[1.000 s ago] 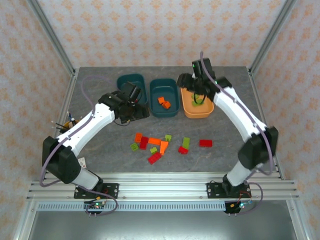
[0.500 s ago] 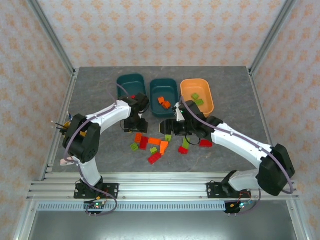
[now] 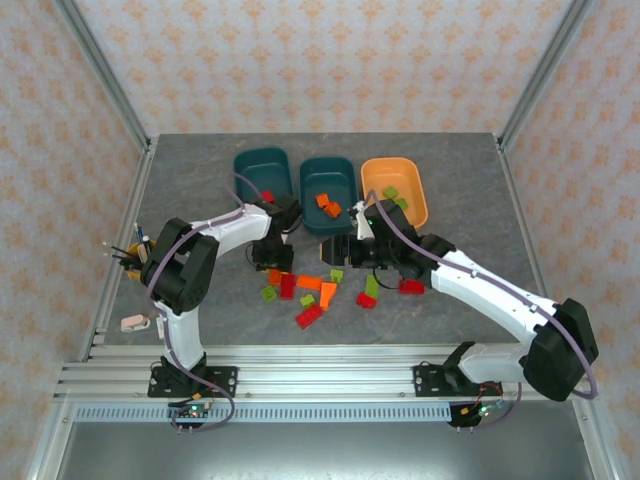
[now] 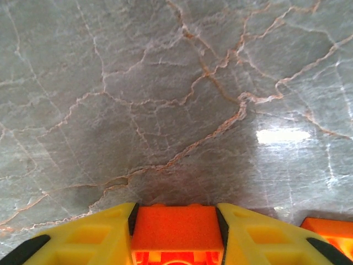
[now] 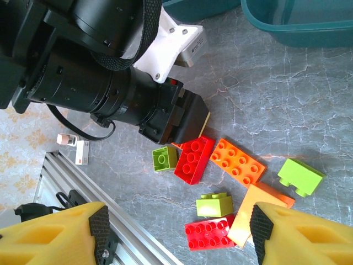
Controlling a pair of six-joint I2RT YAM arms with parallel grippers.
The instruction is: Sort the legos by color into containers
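The left hand [image 4: 175, 214] pinches an orange lego [image 4: 174, 232] that sits on the grey worktop [image 4: 165, 83]. The right hand [image 5: 179, 223] is spread wide above the loose legos [image 5: 212, 205] and holds nothing.

— What sort of place am I steering in today?
— Looks like a lab's robot test cell to me. Aluminium extrusion posts [image 3: 105, 75] frame the bay, and wallpaper-print panels [image 3: 320, 60] stand in as walls. A stone-look tabletop [image 3: 200, 165] sits inside. My arms' base plates [image 3: 195, 380] are bolted to a slotted aluminium rail [image 3: 320, 375].
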